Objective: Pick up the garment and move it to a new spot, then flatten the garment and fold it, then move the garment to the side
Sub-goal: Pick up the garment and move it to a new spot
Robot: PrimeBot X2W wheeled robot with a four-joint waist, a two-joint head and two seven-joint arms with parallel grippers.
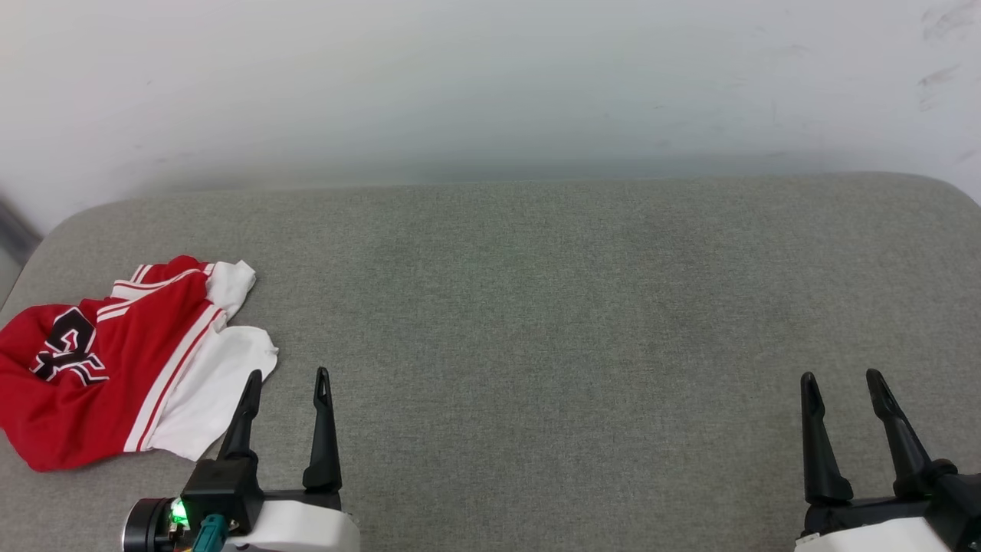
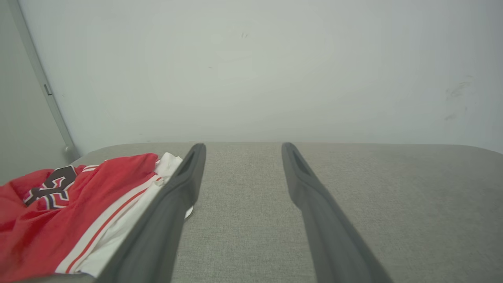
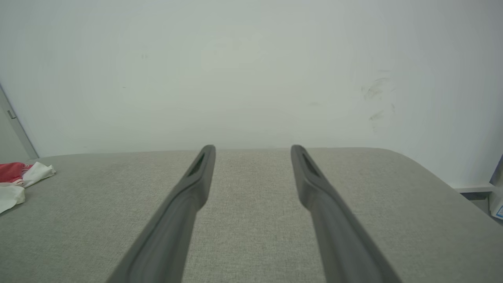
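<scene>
The garment is a red T-shirt with white sleeves and striped trim, lying crumpled at the far left of the grey cushioned surface, its black-and-white lettering facing up. My left gripper stands open just right of the white sleeve, with nothing between its fingers. In the left wrist view the garment lies left of the left finger, which overlaps its white edge. At the lower right my right gripper is open and empty, far from the shirt. The right wrist view catches the garment at its left edge.
A pale wall rises right behind the grey surface. The surface's rounded corners show at the back left and back right. A vertical metal strip stands by the wall at the left. A white ledge lies beyond the surface's right end.
</scene>
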